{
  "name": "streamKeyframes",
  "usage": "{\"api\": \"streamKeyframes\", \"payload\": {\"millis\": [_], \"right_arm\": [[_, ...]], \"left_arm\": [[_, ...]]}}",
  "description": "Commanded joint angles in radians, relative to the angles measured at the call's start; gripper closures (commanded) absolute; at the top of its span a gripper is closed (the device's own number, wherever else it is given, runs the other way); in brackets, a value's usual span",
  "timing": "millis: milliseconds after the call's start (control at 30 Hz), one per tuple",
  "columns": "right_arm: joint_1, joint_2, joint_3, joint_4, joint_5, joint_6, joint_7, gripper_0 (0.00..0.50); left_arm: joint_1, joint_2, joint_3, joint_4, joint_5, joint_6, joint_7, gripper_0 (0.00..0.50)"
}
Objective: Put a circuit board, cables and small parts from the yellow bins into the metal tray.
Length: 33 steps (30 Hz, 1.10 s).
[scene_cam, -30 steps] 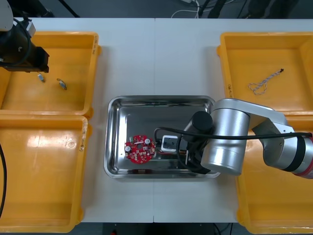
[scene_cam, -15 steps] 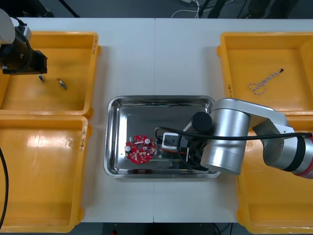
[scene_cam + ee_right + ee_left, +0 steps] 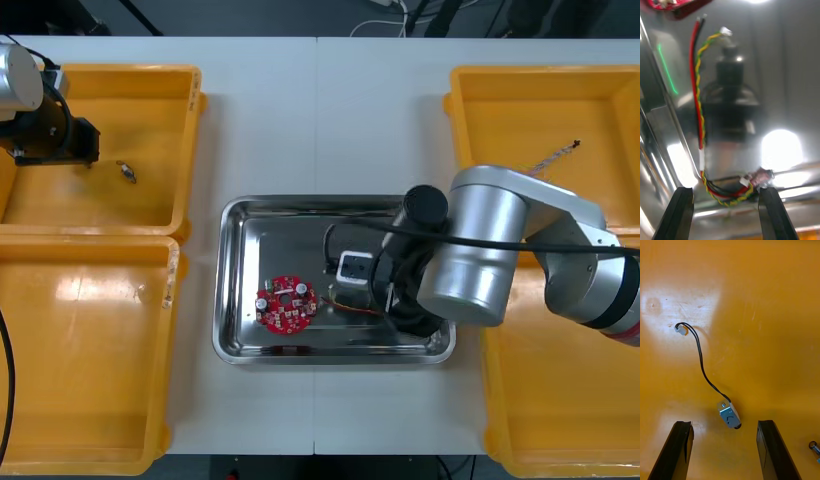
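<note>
My right gripper (image 3: 725,215) stands open just above the floor of the metal tray (image 3: 232,262). The red and yellow cable (image 3: 699,112) lies loose on the tray, its coiled end between the fingertips (image 3: 679,210); it is also seen in the front view (image 3: 352,306). A round red circuit board (image 3: 285,304) lies in the tray's near left part. My left gripper (image 3: 726,450) hangs open over the far left yellow bin (image 3: 170,120), above a small metal part (image 3: 729,416) with a thin black cable (image 3: 700,360).
Another small metal part (image 3: 125,171) lies in the same bin. A blue and white cable (image 3: 558,154) lies in the far right bin (image 3: 470,110), partly behind my right arm (image 3: 480,260). The two near bins (image 3: 90,350) flank the tray.
My right gripper has opened and let go of the red and yellow cable in the tray, and the arm has moved only slightly. The left gripper shifted slightly over its bin.
</note>
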Motion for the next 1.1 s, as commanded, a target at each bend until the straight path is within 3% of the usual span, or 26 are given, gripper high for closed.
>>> {"api": "streamKeyframes", "payload": {"millis": [33,267,467,600,1000,1033,1067,1100], "right_arm": [[-0.050,0.034,-0.135,-0.011,-0.056,0.086,0.021,0.000],[-0.078,0.043,-0.292,-0.011,-0.140,0.230,0.005,0.000],[-0.102,0.043,-0.408,-0.011,-0.162,0.315,-0.006,0.000],[-0.104,0.043,-0.473,-0.002,-0.162,0.315,-0.014,0.000],[-0.110,0.037,-0.686,0.196,-0.165,0.315,-0.012,0.000],[-0.112,0.036,-0.704,0.217,-0.160,0.315,-0.011,0.000],[-0.115,0.034,-0.720,0.237,-0.151,0.315,-0.011,0.000],[-0.116,0.033,-0.726,0.246,-0.146,0.315,-0.011,0.000]], "left_arm": [[-0.058,0.014,-0.012,0.010,0.007,-0.035,-0.083,0.000],[-0.058,-0.001,-0.012,0.037,0.006,-0.073,-0.086,0.000],[-0.056,-0.010,-0.014,0.049,0.004,-0.096,-0.086,0.000],[-0.056,-0.017,-0.014,0.053,0.006,-0.104,-0.088,0.000],[-0.044,-0.024,-0.040,0.053,0.006,-0.125,-0.091,0.000],[-0.044,-0.026,-0.046,0.053,0.006,-0.127,-0.091,0.060],[-0.044,-0.024,-0.047,0.053,0.007,-0.128,-0.089,0.154],[-0.044,-0.024,-0.046,0.053,0.007,-0.128,-0.091,0.208]]}}
